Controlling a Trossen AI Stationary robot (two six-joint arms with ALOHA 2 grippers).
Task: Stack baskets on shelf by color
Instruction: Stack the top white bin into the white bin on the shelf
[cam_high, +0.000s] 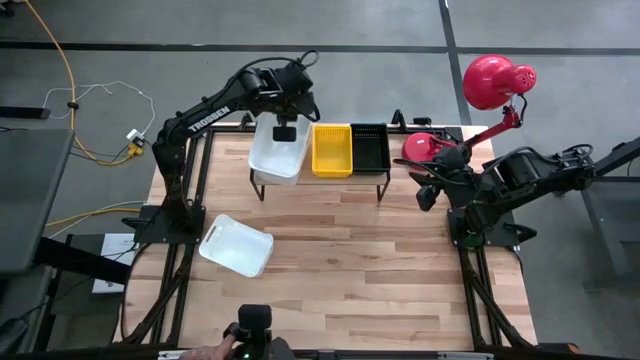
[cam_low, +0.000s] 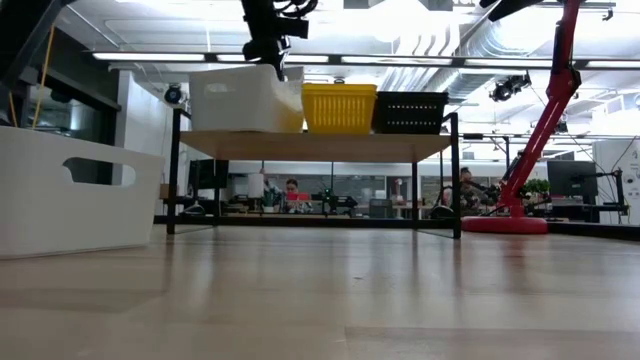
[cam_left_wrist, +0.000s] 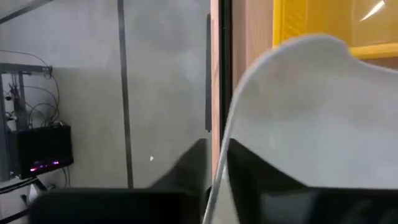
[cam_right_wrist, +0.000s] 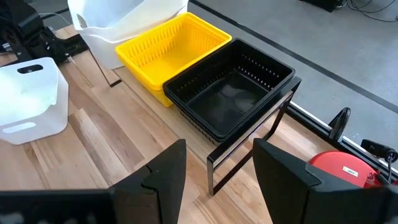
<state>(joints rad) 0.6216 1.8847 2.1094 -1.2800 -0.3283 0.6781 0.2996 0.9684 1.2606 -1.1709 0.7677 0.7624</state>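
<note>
Left end effector (cam_high: 285, 131) clamped, right end effector (cam_right_wrist: 214, 165) agape
</note>
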